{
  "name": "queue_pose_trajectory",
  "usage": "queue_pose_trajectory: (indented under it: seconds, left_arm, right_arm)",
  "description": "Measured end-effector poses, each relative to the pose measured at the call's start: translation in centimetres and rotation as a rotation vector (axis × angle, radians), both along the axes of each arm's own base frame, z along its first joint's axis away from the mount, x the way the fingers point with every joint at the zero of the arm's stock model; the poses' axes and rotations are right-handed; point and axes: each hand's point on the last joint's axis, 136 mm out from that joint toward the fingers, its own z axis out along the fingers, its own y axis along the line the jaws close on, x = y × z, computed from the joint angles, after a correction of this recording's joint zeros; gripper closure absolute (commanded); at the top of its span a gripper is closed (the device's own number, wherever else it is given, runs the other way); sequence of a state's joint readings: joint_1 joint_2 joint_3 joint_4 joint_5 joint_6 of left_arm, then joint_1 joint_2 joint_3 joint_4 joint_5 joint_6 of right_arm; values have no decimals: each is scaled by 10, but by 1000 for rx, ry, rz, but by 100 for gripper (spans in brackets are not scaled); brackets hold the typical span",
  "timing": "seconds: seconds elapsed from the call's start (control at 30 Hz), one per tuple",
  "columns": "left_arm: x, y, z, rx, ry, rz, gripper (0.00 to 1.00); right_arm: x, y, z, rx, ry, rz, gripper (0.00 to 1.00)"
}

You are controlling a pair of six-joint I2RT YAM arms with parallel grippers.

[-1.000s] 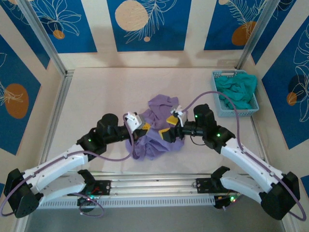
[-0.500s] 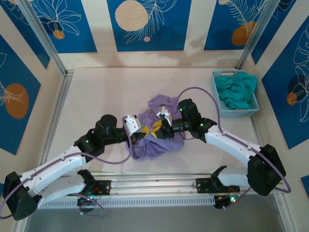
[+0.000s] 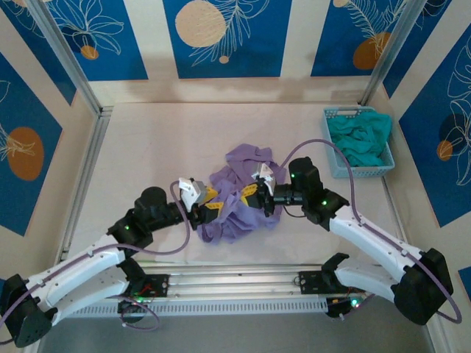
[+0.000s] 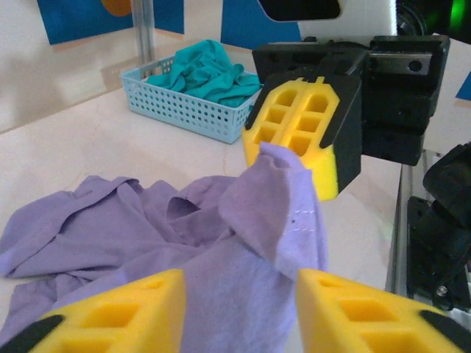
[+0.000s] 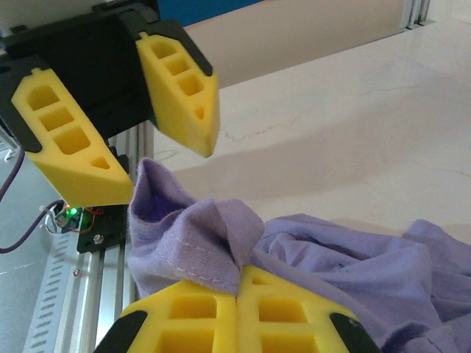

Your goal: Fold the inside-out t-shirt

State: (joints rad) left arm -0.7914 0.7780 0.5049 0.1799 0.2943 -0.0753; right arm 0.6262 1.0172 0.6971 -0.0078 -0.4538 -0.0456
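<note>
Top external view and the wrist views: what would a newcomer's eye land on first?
The crumpled lavender t-shirt heaped at mid-table, with both arms meeting over it. The right gripper has its jaws shut on a raised fold, while the left gripper faces it, jaws open. At the far right corner sits a light-blue basket holding a teal garment.

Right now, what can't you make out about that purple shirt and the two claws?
Top view: collar and sleeves of the t-shirt; it lies crumpled, left gripper and right gripper over it.
Right wrist view: how much cloth the shut right gripper pinches; its fingers hide it.
Left wrist view: the open left gripper's fingers, cut by the bottom edge.
Top view: what the teal garment in the basket is; too small.
</note>
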Motion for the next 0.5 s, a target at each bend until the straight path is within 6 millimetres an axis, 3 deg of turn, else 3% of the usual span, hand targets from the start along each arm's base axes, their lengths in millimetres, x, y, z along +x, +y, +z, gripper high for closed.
queue_pose_trajectory:
  seconds: [0.13,0.33,0.4,0.5]
  left_arm:
    - [-1,-4,4,-55,53,-24,34]
    - [-4,-21,-3,-66,139,-97,30]
    - [-2,-26,-1,-65,147,-109,31]
    - [3,-32,7,-72,143,-116,42]
  right_arm:
    - [1,-1,1,1,-7,-10,100]
    - [4,-2,0,-4,0,-25,100]
    - [5,-1,-2,-10,4,-31,100]
    - [6,-1,-4,-13,6,-32,100]
